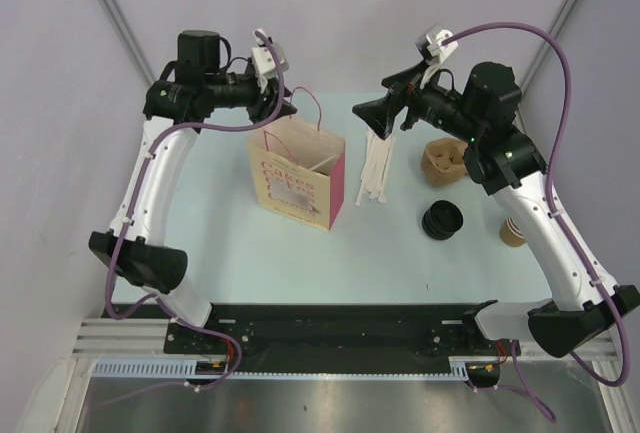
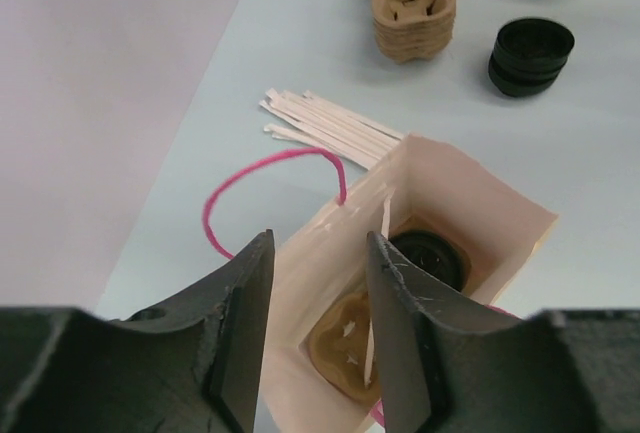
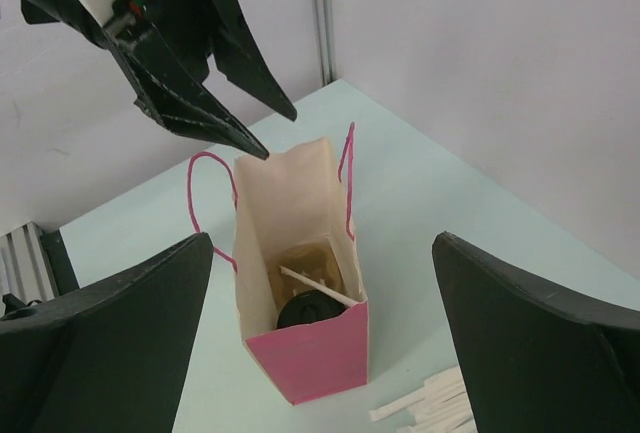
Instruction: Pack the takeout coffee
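The coffee [image 2: 430, 258] sat inside the bag [image 1: 297, 178], at the bag's right end. Only its black lid showed, beside an empty-looking pocket of a brown carrier [image 2: 345, 348], with a stirrer [image 3: 318, 286] leaning across. The bag stood on the table [image 1: 200, 253], left of its middle and toward the far edge.

The left gripper [image 2: 318, 243] hung over the bag's left rim with its jaws apart and nothing between them. The right gripper [image 3: 320, 243] hovered to the bag's right, spread wide and empty.

The cup would likely handle as a light thing with soft paper walls that dent under a hard squeeze, and its pressed-on lid could pop off. Whether it held liquid could not be told. Low in the bag, it offered only the lid's rim from above, so a gentle, upright pinch there seemed the one way in. Outside the bag, the body just under the lid would be the safer hold.
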Motion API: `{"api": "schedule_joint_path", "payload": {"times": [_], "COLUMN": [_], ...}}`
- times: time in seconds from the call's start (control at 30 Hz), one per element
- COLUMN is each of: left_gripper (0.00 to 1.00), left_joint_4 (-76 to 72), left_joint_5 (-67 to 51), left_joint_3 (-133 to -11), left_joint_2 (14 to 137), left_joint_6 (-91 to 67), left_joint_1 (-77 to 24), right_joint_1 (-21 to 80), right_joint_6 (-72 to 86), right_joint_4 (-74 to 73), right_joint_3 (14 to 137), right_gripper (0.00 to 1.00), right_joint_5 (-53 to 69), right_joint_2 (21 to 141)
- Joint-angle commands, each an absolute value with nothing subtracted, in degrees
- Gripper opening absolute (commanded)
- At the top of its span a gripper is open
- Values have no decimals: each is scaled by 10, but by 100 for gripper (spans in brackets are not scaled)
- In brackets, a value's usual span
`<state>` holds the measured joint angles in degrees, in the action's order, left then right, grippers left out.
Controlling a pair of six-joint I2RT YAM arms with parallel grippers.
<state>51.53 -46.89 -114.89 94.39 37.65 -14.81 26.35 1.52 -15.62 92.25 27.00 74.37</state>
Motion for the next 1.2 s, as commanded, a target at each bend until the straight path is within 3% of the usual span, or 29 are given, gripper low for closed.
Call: {"api": "schedule_joint_path", "payload": {"times": [0.0,0.33,0.37,0.47,0.7,1.17], "left_gripper": [51,72,85,100,100,99], "left_joint_4": [470,418,416,432,544,539], "left_joint_5": [-468,-475,-476,-455,-393,-295], "left_joint_3": [-1195,-1190,-1187,-1174,-1132,-728], "left_joint_2": [924,856,846,825,796,599], "left_joint_6": [305,139,126,100,68,143], "left_joint_1": [-142,-63,-37,-2,82,95], "right_joint_1": [254,192,186,153,88,45], "right_joint_6": [18,16,16,14,1,-41], "right_joint_4": [-153,-198,-203,-229,-317,-425], "right_joint_3": [932,952,953,948,918,753], "right_gripper": [98,100,100,100,100,100], "right_joint_5": [265,253,251,252,243,208], "right_joint_2": [738,738,737,736,724,640]}}
